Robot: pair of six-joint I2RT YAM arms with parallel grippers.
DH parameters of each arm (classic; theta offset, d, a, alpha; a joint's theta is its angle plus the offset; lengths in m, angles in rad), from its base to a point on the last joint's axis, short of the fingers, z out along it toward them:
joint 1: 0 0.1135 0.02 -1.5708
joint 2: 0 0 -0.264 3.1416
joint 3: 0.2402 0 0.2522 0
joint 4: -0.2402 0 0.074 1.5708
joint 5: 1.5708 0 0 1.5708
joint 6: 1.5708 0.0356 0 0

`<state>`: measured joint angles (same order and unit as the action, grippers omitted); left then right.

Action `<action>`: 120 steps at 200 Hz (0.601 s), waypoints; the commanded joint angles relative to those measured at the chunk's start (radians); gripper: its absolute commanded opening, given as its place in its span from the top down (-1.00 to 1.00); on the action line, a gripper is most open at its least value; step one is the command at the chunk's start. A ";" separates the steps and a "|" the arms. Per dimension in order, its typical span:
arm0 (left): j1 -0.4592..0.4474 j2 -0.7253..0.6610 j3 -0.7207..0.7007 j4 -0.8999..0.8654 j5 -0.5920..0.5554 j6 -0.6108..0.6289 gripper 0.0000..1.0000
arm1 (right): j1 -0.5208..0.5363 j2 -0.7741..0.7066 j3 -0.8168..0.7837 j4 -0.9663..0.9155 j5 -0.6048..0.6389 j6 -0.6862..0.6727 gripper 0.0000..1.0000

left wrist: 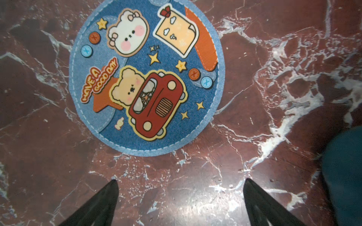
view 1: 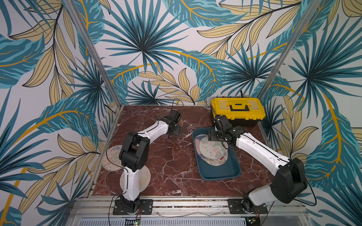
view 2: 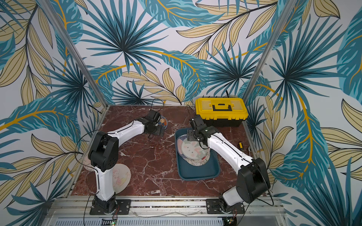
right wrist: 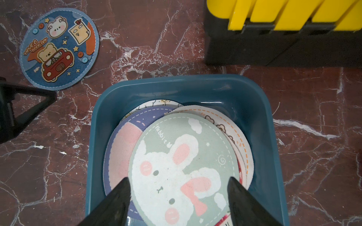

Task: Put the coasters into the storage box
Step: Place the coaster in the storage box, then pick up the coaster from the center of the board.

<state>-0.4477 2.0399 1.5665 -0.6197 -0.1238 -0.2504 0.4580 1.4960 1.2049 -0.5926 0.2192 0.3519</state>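
The teal storage box (view 1: 217,174) (view 2: 197,174) (right wrist: 195,86) holds several overlapping coasters, with a pale green rabbit coaster (right wrist: 184,166) (view 1: 211,150) on top. My right gripper (right wrist: 179,180) hangs open just above that rabbit coaster, nothing between its fingers. A blue coaster (left wrist: 147,78) (right wrist: 58,49) (view 2: 163,122) with bears and a red car lies flat on the marble at the back. My left gripper (left wrist: 181,182) stands wide open over bare marble beside it. Two cream coasters (view 1: 112,158) (view 2: 121,176) lie by the left arm's base, partly hidden by the arm.
A yellow-lidded black toolbox (view 1: 238,111) (right wrist: 284,29) stands behind the box at the back right. A small yellow-and-black tool (view 2: 240,145) lies at the table's right edge. Metal frame posts and patterned walls close in the marble table (view 1: 166,156).
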 commanded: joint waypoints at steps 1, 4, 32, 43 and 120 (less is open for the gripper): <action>0.006 0.045 0.083 -0.044 -0.017 0.031 -0.99 | -0.001 -0.023 -0.027 0.026 -0.028 0.017 -0.55; 0.007 0.052 0.089 -0.047 -0.019 0.035 -0.99 | -0.002 -0.023 -0.029 0.027 -0.031 0.017 -0.55; 0.012 0.109 0.153 -0.072 -0.033 0.060 -0.99 | -0.001 -0.017 -0.043 0.037 -0.048 0.028 -0.55; 0.015 0.125 0.167 -0.072 -0.038 0.070 -0.99 | -0.002 -0.012 -0.046 0.040 -0.059 0.030 -0.55; 0.023 0.214 0.268 -0.076 -0.036 0.086 -0.99 | -0.002 -0.003 -0.047 0.045 -0.082 0.042 -0.56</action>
<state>-0.4343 2.2280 1.7744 -0.6861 -0.1513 -0.1783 0.4580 1.4960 1.1759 -0.5575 0.1524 0.3798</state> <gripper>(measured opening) 0.995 0.779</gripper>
